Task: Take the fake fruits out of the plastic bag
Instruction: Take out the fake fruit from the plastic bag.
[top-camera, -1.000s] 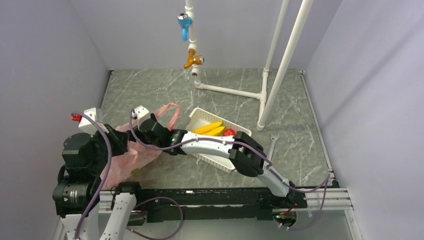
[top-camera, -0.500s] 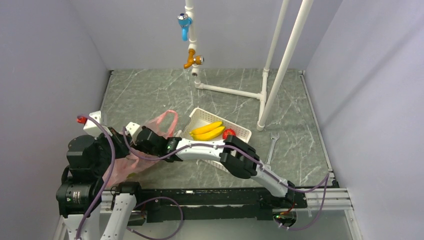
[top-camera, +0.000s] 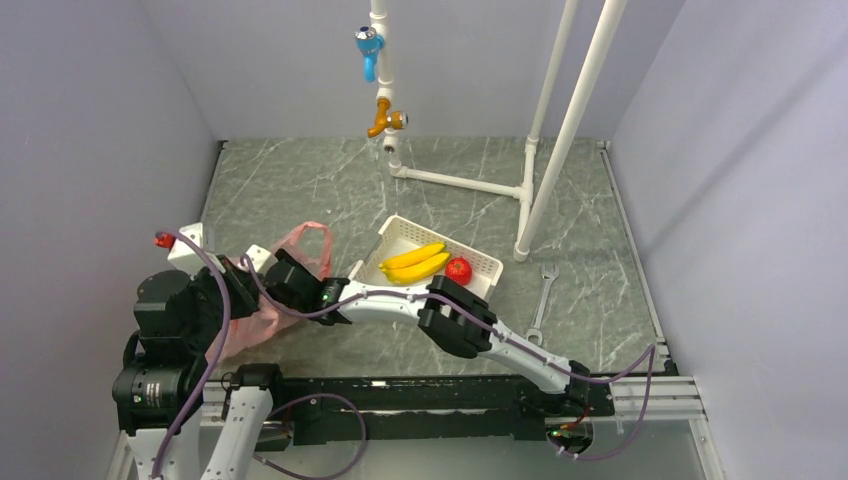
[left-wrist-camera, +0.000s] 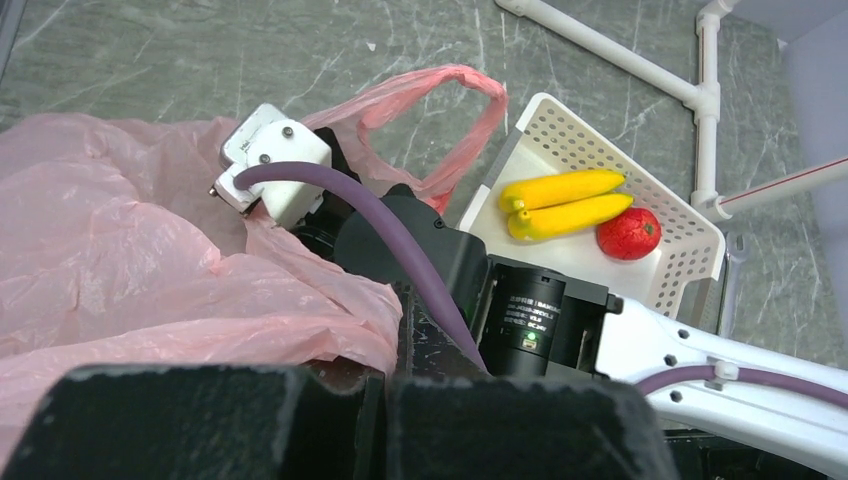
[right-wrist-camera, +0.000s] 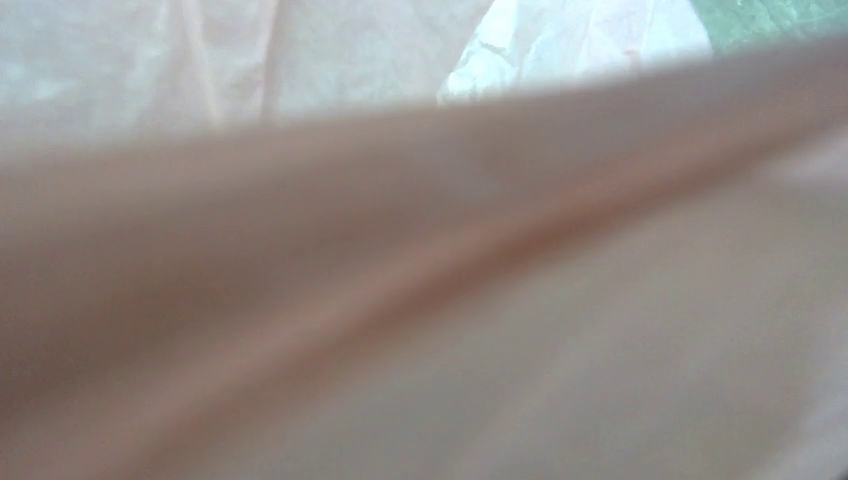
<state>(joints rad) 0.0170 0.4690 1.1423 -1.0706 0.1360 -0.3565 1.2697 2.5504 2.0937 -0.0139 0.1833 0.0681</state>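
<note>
Progress: bananas (top-camera: 415, 262) and red fruit (top-camera: 459, 269) are out of the bag, lying side by side in the white basket (left-wrist-camera: 520, 150), well beyond the left fingers (left-wrist-camera: 200, 425) and off to their right. The green fruit shows in no view. Judged to be inside the bag, so about one item is left to extract.

Plastic bag (left-wrist-camera: 120, 260): crumpled on the worktop (top-camera: 300, 180), directly ahead of the left fingers and to their left, one loop handle standing up toward the basket.

Right arm (left-wrist-camera: 440, 250): stretched low across the worktop toward the left, wrist pushed into the bag mouth. The right fingers are spread wide and buried in the plastic, and the right wrist view shows only blurred pink film, so I cannot tell whether they are on anything.

Left arm: folded close to its base, wrist pitched down at the bag's near edge. Film runs down to the left fingers. Pinched or merely touching: cannot tell.
</note>
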